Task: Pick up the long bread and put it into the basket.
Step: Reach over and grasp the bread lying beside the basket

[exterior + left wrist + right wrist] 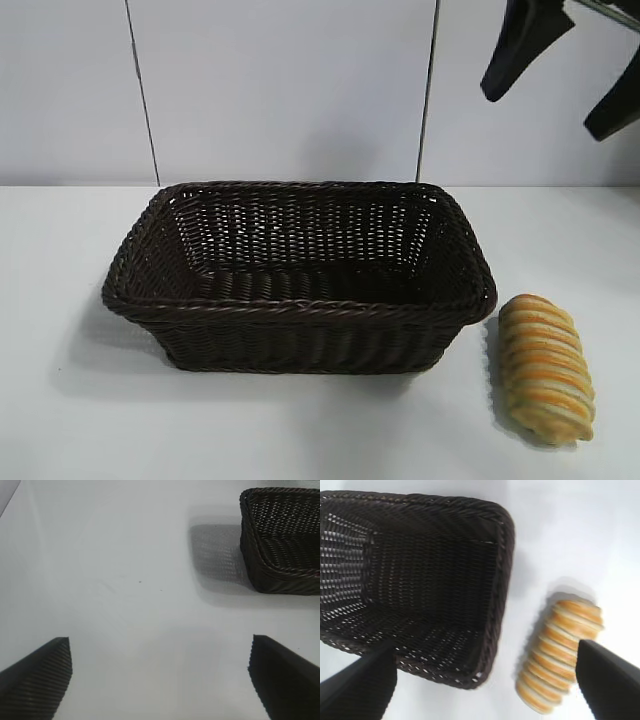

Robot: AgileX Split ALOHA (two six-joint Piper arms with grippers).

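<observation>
The long bread (547,367), golden-yellow with orange-brown ridged stripes, lies on the white table just right of the basket (300,300). The dark brown wicker basket stands empty in the middle of the table. My right gripper (555,72) hangs open and empty high above the table at the upper right, well above the bread. In the right wrist view the bread (559,655) and the basket (501,580) lie below the open gripper (485,672). My left gripper (160,670) is open and empty over bare table, with a basket corner (260,565) farther off.
The white table (60,400) spreads around the basket. A white panelled wall (280,90) stands close behind it.
</observation>
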